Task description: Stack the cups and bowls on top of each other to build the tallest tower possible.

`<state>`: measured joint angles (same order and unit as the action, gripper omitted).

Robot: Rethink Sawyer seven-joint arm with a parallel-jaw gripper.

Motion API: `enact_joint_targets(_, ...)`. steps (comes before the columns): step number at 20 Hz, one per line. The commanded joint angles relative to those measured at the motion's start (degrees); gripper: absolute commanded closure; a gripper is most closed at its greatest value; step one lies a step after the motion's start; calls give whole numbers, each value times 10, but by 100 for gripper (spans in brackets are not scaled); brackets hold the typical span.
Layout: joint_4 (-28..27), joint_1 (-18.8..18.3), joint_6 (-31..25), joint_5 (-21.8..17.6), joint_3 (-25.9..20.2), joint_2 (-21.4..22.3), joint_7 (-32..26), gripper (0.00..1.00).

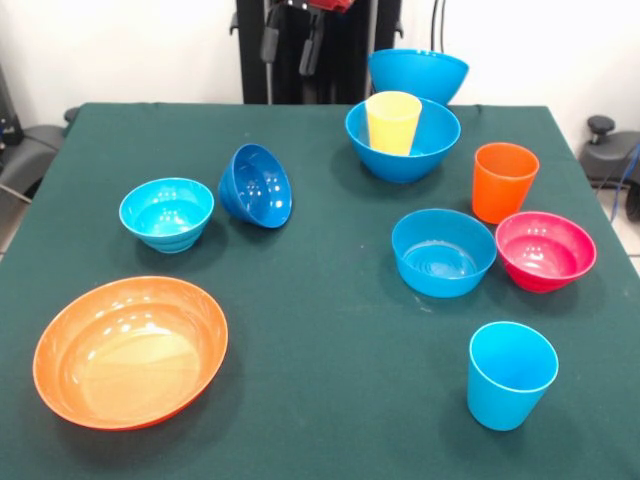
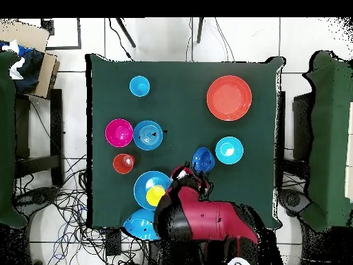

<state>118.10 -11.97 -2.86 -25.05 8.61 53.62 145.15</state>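
Standing upright inside one large blue bowl (image 1: pixel 403 140), the yellow cup (image 1: pixel 392 122) rose above that bowl's rim near the far side of the green table (image 1: pixel 320 330). A second large blue bowl (image 1: pixel 418 74) sat just behind it at the table's far edge, seeming to overhang it in the overhead view. The orange cup (image 1: pixel 504 181) stood upright to the right of the bowl with the yellow cup, and just in front of it lay the magenta-red bowl (image 1: pixel 545 250), touching or nearly touching the medium light blue bowl (image 1: pixel 443 252) on its left. The light blue cup (image 1: pixel 511 374) stood alone, well apart, at the near right. On the left half, the wide orange bowl (image 1: pixel 130 351) rested near the front corner. Behind it sat the small cyan bowl (image 1: pixel 167 213), and just beside that the small dark blue bowl (image 1: pixel 257 186) was tipped on its side, its opening facing forward and right. None of the bowls was stacked on another.

The gripper (image 1: pixel 292 45) hung at the top edge of the front view, above the table's far side, over no cup or bowl; two dark fingers (image 1: pixel 269 42) showed with a gap between them, holding nothing. From overhead, the red and black arm (image 2: pixel 200 217) reached in over the table edge near the dark blue bowl.
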Motion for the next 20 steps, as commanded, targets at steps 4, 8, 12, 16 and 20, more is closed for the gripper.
enact_joint_targets(4,-95,61,35,-45,17,-108,-4,0)
enact_joint_targets(8,-107,73,46,-40,32,-123,2,0)
enact_joint_targets(12,-118,84,61,-33,44,-141,8,0)
enact_joint_targets(16,-129,90,76,-28,54,-158,10,0)
enact_joint_targets(20,-142,93,97,-25,64,-181,10,0)
